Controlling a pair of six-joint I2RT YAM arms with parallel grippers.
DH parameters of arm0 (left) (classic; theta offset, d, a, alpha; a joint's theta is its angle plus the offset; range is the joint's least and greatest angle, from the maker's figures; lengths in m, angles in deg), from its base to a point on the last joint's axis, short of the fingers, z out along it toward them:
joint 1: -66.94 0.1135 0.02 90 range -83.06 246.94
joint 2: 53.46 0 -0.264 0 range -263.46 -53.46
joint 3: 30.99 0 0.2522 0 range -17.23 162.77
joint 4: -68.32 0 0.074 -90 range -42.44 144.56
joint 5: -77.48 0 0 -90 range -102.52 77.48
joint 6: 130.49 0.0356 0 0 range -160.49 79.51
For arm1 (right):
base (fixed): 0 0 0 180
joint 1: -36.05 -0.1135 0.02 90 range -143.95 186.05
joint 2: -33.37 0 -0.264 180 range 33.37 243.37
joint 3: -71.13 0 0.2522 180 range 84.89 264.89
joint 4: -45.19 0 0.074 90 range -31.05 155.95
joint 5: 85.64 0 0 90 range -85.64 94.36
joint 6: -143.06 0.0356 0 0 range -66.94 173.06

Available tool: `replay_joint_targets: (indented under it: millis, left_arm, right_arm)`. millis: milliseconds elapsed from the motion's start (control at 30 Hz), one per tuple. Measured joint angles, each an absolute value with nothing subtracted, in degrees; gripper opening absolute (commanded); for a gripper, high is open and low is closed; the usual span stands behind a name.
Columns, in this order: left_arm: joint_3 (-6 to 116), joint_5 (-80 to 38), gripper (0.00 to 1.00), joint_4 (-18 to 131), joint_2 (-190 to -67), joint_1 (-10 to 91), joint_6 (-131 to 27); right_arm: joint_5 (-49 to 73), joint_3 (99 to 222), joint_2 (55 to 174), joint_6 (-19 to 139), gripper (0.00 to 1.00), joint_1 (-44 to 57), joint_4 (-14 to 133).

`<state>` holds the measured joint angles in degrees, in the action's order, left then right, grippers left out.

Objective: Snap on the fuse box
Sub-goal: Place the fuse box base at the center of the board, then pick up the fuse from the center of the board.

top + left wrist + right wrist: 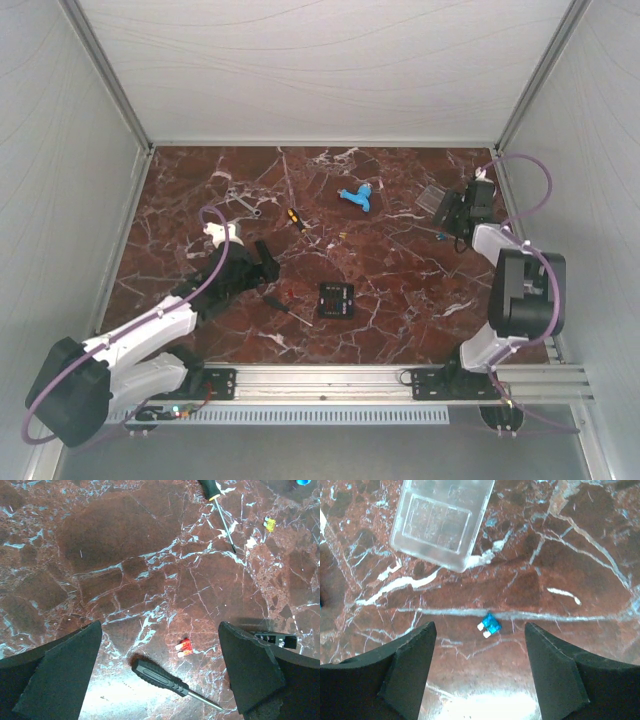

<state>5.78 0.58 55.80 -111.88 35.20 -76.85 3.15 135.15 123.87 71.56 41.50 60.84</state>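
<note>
Here, your left hand (262,270) hangs spread and empty above the table (400,270). The square fuse box (337,300) lies just to its right, well short of your right hand (452,214), parted and empty by the clear cover (429,197).

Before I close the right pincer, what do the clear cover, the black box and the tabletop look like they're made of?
Cover: clear moulded plastic, glossy; the table's veins show through it. Box: dull black, probably plastic; too small to be sure. Tabletop: red-brown marble look with white veins, polished judging by the glare; could be a printed surface.
</note>
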Motion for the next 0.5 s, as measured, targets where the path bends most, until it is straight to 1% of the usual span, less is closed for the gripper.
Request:
replay_joint_targets:
  millis: [167,267,333,500]
  left_arm:
    - [5.56,0.73,1.0,55.93,-111.7,35.2,-76.67]
    - [5.56,0.69,1.0,56.3,-111.7,35.2,-76.67]
    - [5.56,0.6,1.0,56.3,-111.74,35.2,-76.67]
    - [5.56,0.56,1.0,56.28,-111.96,35.2,-76.65]
  right_arm:
    - [5.79,141.38,130.98,71.36,0.66,43.34,62.02]
    - [7.91,145.21,134.69,70.69,0.59,43.86,63.29]
    - [9.75,147.57,137.14,70.27,0.56,43.97,64.23]
    - [13.05,148.86,139.96,69.86,0.55,44.0,67.33]
